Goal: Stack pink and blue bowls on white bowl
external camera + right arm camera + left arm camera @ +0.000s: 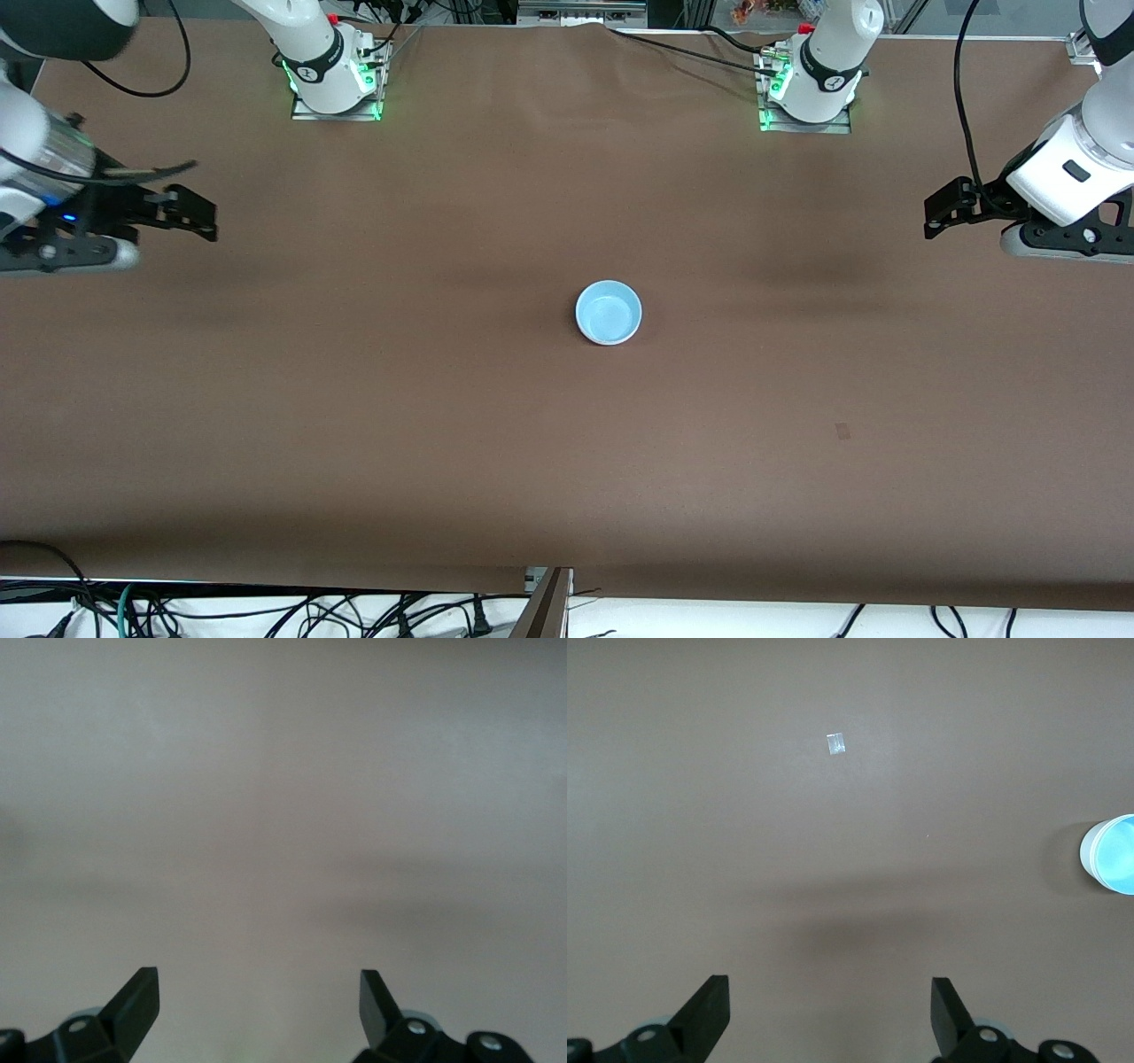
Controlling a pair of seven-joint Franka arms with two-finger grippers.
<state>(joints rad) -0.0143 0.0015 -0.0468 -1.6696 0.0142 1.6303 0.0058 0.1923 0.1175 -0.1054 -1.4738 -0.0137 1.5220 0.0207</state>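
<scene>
A light sky blue bowl (pixel 609 312) stands upright in the middle of the brown table (pixel 354 425). It also shows at the edge of the left wrist view (pixel 1109 855), where its outer wall looks paler than its inside. No pink bowl and no white bowl show as separate things. My left gripper (pixel 939 213) is open and empty over the table's left-arm end (pixel 830 988). My right gripper (pixel 199 217) is open and empty over the right-arm end (pixel 259 979). Both are well apart from the bowl.
A small bit of tape (pixel 842 431) lies on the table nearer the front camera than the left gripper, and shows in the left wrist view (pixel 836 744). The two arm bases (pixel 335 80) (pixel 811 89) stand along the table's edge farthest from the camera.
</scene>
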